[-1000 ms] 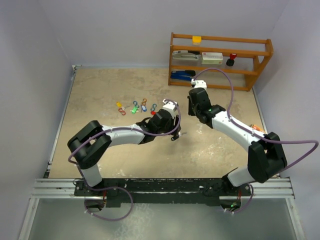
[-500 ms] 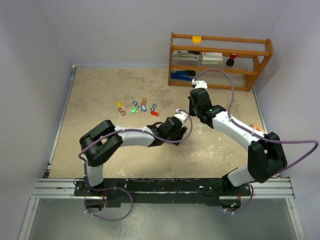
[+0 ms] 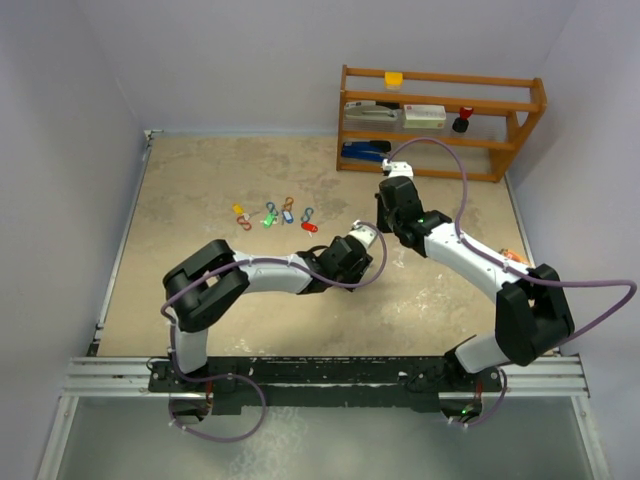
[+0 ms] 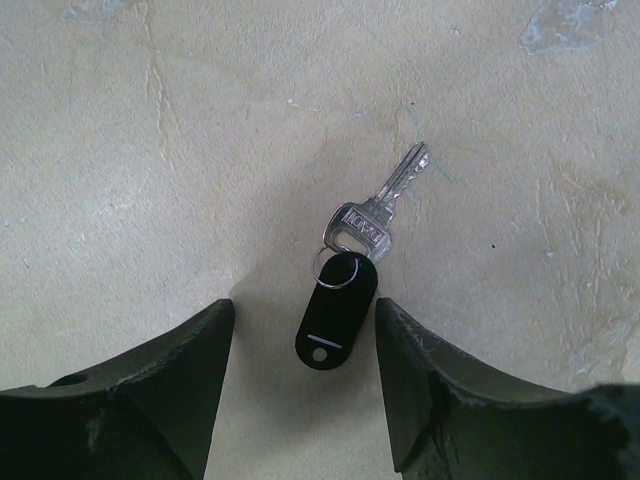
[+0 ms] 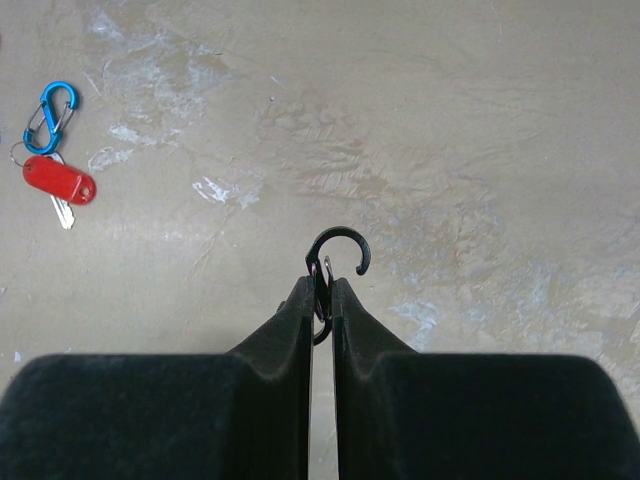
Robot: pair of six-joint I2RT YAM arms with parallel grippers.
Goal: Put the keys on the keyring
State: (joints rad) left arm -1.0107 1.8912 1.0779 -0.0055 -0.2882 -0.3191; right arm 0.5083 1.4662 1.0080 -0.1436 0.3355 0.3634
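Left claw, spread, has shifted downward, now straddles black-fob key; right claw pinches black hook keyring. I expect pickup next.

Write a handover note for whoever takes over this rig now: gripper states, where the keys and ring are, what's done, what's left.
Left gripper: open, hovering over the black-tagged key on the table.
Right gripper: shut on the black clip, hook outward.
Coloured-tag keys: lying in a row on the table.
Done: clip held; no key seen on it.
Left: grasp each key, thread it on.
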